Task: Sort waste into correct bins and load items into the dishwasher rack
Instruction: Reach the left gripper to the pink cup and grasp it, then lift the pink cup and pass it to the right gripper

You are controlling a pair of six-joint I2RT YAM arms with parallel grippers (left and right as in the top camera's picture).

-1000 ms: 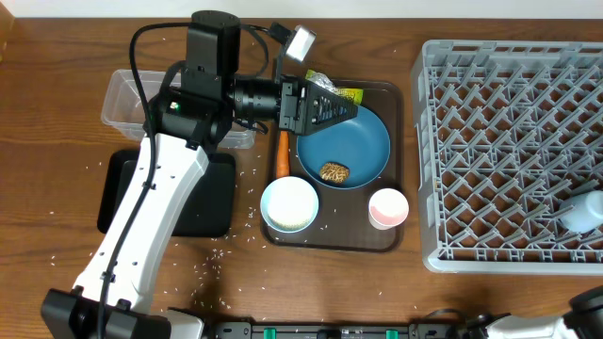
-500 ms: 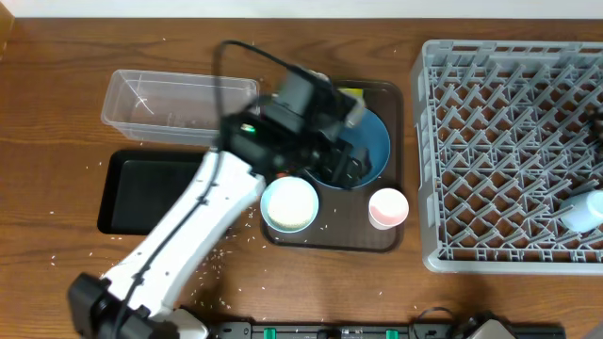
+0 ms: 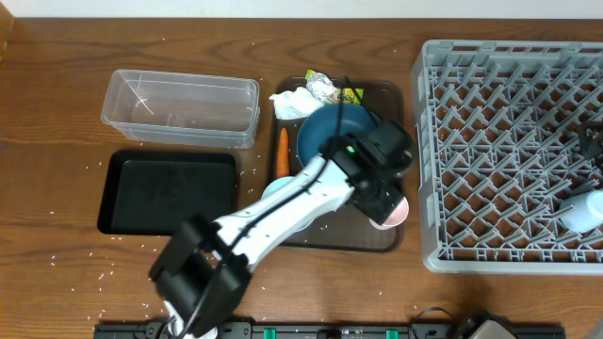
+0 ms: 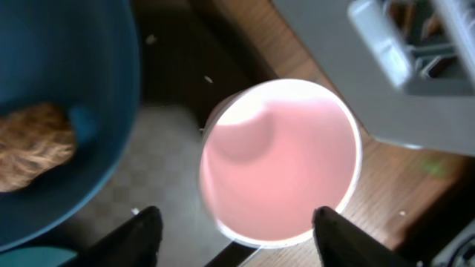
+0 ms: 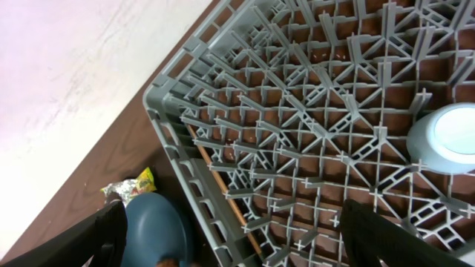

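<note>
My left gripper [image 4: 241,241] is open and hovers just above the pink-inside cup [image 4: 282,159], one finger on each side, not touching. The cup stands at the tray's right front corner [image 3: 394,213]. The dark-blue plate [image 3: 330,127] holds the brown food lump [image 4: 33,144]. The white tissue [image 3: 294,102], the foil wrapper [image 3: 332,92] and the carrot [image 3: 282,153] lie on the tray's back left. The white bowl [image 3: 270,191] is mostly hidden under my arm. My right gripper [image 5: 237,241] is open and empty over the grey rack [image 3: 509,160], where the light-blue cup [image 3: 584,212] lies.
The clear tub [image 3: 179,106] and the black tub [image 3: 168,191] sit left of the dark-brown tray [image 3: 325,240]. Rice grains [image 3: 212,256] are scattered on the wood table. The rack's corner [image 4: 386,74] is close to the pink cup.
My left arm has swung right, from the tray's back left edge across the plate to above the pink cup. The tissue and wrapper are uncovered again.
</note>
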